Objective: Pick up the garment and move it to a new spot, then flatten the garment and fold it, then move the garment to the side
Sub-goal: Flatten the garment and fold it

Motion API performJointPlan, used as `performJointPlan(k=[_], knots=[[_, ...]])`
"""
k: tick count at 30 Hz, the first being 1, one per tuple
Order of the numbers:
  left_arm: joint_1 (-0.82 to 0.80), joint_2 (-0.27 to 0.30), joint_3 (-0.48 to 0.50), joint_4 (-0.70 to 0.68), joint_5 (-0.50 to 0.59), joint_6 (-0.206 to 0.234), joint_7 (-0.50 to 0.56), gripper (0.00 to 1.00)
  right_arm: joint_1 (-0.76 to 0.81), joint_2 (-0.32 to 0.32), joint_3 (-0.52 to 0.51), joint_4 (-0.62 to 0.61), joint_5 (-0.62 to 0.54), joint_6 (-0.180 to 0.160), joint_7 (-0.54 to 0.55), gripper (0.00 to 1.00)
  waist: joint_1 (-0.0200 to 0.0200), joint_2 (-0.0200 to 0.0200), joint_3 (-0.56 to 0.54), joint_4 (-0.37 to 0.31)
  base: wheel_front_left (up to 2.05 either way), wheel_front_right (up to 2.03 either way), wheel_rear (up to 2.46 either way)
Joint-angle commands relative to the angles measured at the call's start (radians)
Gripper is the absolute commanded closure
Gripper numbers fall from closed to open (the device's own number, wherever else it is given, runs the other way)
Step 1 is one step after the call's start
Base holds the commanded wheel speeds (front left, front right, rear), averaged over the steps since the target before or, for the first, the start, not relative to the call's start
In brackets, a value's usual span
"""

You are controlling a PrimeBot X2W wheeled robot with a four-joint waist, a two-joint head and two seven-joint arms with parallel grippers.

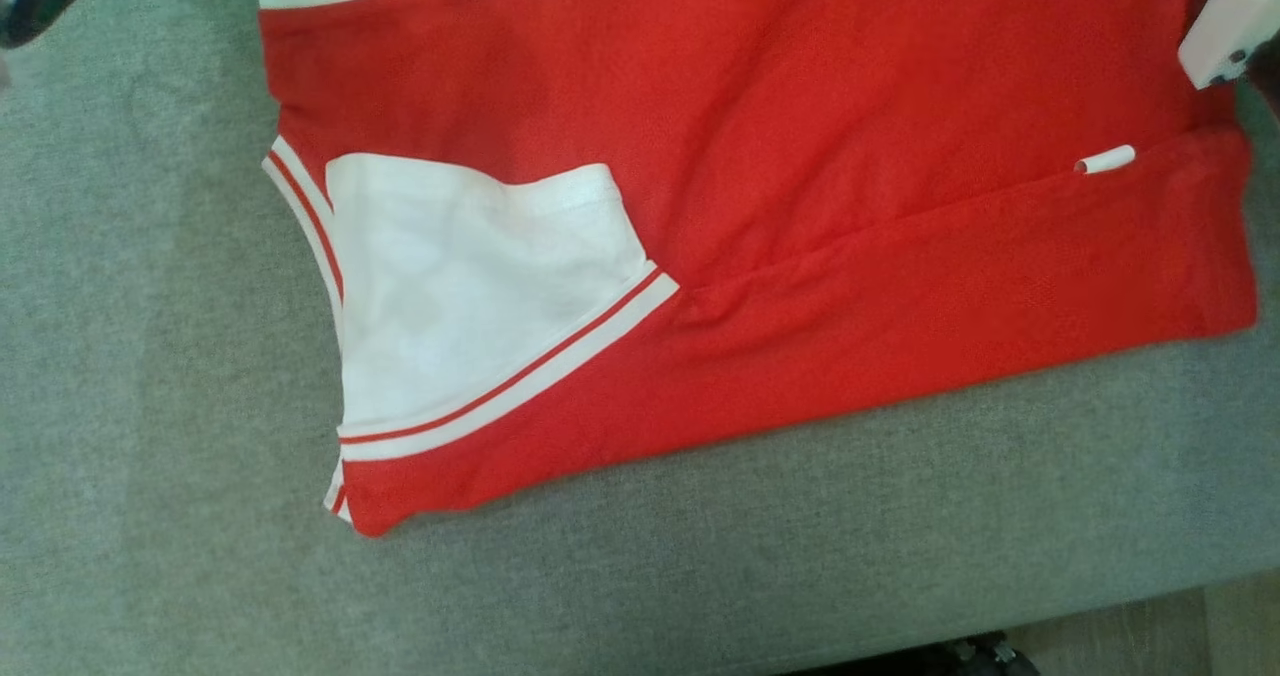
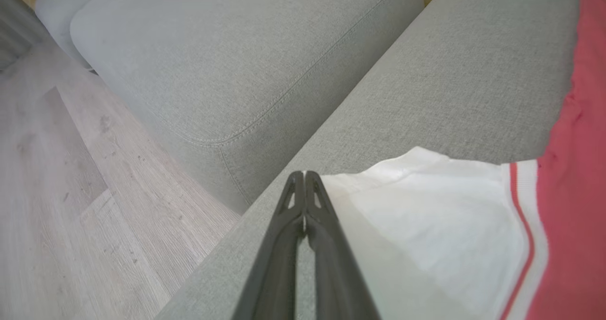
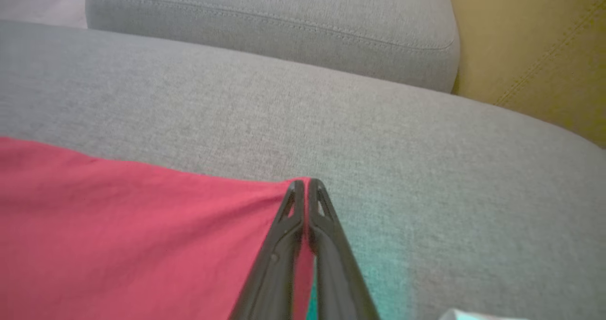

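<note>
- Head view: the garment (image 1: 800, 156) lies spread on the sofa (image 1: 150, 406). Its near edge is turned up along a long crease, and a white sleeve (image 1: 460, 276) is laid inward. Flattening looks done and folding begun; the move aside is left. A small white tab (image 1: 1105, 160) shows no readable writing.
- Left wrist view: the left gripper (image 2: 305, 174) is pressed closed and seems to pinch a sleeve's edge above the sofa. No print on the cloth.
- Right wrist view: the right gripper (image 3: 307, 182) is clamped on a red corner of the garment, with cloth showing between its fingers. No label here.
</note>
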Motion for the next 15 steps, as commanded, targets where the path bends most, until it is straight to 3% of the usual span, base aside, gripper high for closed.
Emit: performJointPlan(k=[1, 10, 15], knots=[[-0.05, 0.033, 0.042, -0.003, 0.014, 0.002, -0.017, 1.0, -0.01, -0.028, -0.001, -0.008, 0.01, -0.001, -0.024, 1.0, 0.0, 0.0, -0.002, 0.0, 0.0, 0.0, 0.0], [-0.075, 0.007, 0.042, 0.078, 0.045, 0.002, -0.198, 1.0, -0.037, -0.035, -0.016, 0.014, 0.077, -0.001, -0.138, 1.0, 0.0, 0.0, -0.037, 0.014, 0.0, 0.0, 0.0], [-0.018, 0.042, 0.042, 0.034, 0.042, 0.002, -0.238, 1.0, 0.024, -0.065, -0.005, -0.01, 0.116, -0.001, -0.164, 1.0, 0.0, 0.0, -0.067, 0.026, 0.0, 0.0, 0.0]])
